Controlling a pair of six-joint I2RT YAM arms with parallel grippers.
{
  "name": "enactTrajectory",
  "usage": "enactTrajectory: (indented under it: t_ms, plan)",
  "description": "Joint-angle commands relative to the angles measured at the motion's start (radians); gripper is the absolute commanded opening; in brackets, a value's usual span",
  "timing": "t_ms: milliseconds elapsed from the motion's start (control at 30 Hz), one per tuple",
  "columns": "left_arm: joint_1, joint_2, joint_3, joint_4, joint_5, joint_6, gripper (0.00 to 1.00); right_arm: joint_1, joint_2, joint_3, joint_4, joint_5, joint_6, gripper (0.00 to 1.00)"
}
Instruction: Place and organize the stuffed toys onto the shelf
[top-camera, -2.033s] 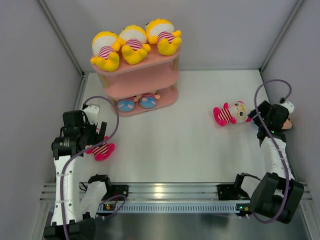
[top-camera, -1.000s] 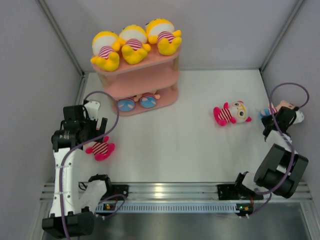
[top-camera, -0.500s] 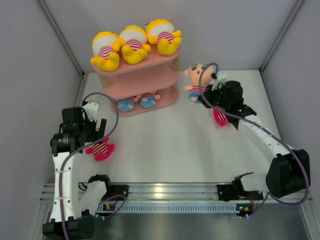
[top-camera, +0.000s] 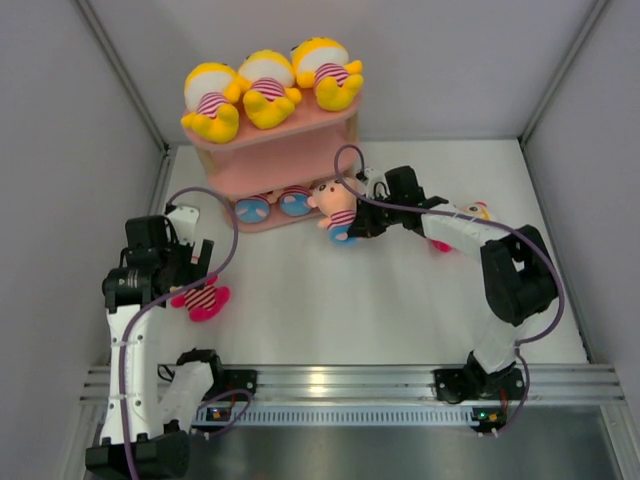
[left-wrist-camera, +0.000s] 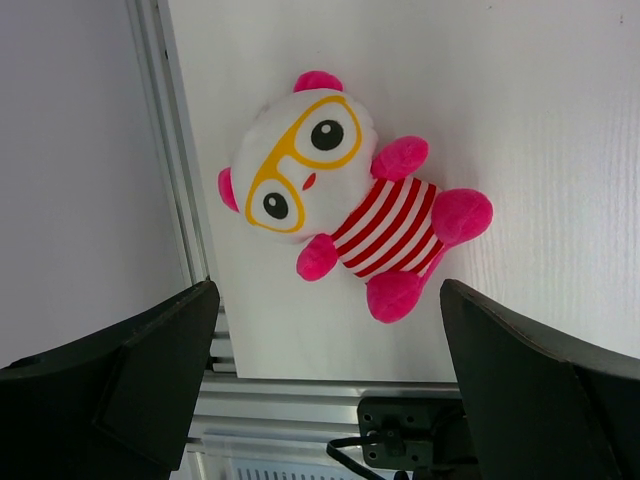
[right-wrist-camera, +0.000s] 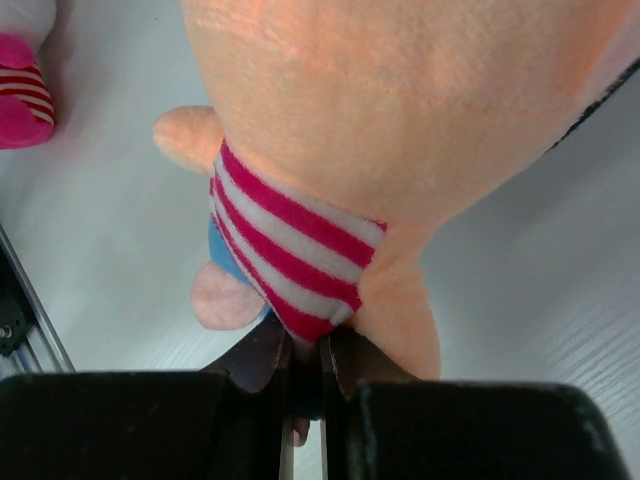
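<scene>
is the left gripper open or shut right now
Open. In its wrist view the left gripper has both fingers wide apart, touching nothing; the pink-limbed toy lies on the table beyond them.

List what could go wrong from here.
1. The right gripper pinches only a thin fold of the peach-faced toy, so it might slip free.
2. Two toys already lie on a lower tier of the shelf. Pushing this one in could dislodge them or bump the shelf.

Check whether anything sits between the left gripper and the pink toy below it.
Nothing visible does. The left gripper hangs open directly over the pink toy, which lies face up on the table.
</scene>
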Motion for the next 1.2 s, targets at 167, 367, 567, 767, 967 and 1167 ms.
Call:
enactTrajectory:
  t_ms: [167,367,567,767,967,1167]
  plan:
    - [-0.005,-0.004,-0.013,0.017,0.002,0.020,0.99,0.000,0.060,0.072,0.112,0.119,0.153,0.00]
    - [-0.003,-0.007,-0.016,0.015,-0.018,0.024,0.99,0.040,0.135,0.177,0.071,0.194,0.083,0.00]
    - [-0.003,-0.006,-0.021,0.015,-0.012,0.026,0.99,0.045,0.166,0.239,0.061,0.245,0.084,0.00]
    - [-0.003,-0.003,-0.021,0.017,-0.003,0.027,0.99,0.057,0.193,0.285,0.062,0.275,0.034,0.10]
    - [-0.003,0.002,-0.019,0.015,0.003,0.021,0.99,0.068,0.231,0.319,0.080,0.350,0.014,0.30]
    - [-0.003,0.002,-0.015,0.015,-0.007,0.024,0.99,0.068,0.221,0.286,0.115,0.488,0.078,0.37]
